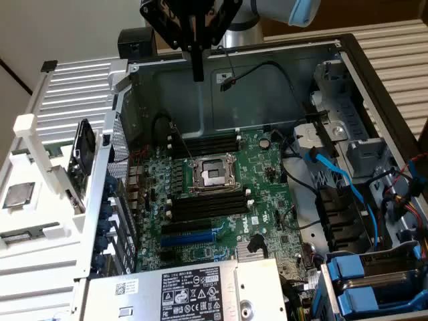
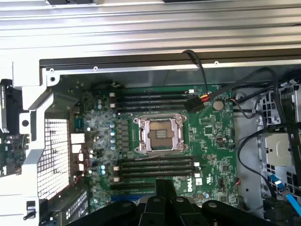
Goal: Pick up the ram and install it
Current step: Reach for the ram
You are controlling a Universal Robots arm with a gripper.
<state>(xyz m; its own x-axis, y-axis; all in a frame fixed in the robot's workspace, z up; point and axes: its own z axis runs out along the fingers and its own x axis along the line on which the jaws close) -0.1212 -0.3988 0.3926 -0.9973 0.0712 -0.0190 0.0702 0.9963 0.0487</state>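
Exterior view: a grey sheet-metal computer case (image 1: 200,87), open on its side, carries a green motherboard (image 1: 267,180) on its floor; against the case's perforated wall, at the exterior view's left, stands a white plastic parts rack (image 1: 30,130). On the motherboard two banks of long black memory slots (image 1: 207,208) flank a square metal-framed processor socket (image 1: 214,174), which is empty; every slot appears bare, in the wrist view too. The ram (image 1: 83,157), a thin dark circuit-board stick, stands on edge in the rack, just outside the case wall and well apart from the slots; its colour and chips are hard to make out from this angle.

Progress, as judged: at the very start; the ram is not yet picked up, so both the pickup and the seating in a slot are left.

Pose: the light-grey robot arm (image 1: 267,10) reaches in over the case's far edge; its black gripper (image 1: 197,67) hangs pointing down by the far wall, high over the motherboard and nearer the far slot bank than the rack; its fingers are pressed together with nothing between them.
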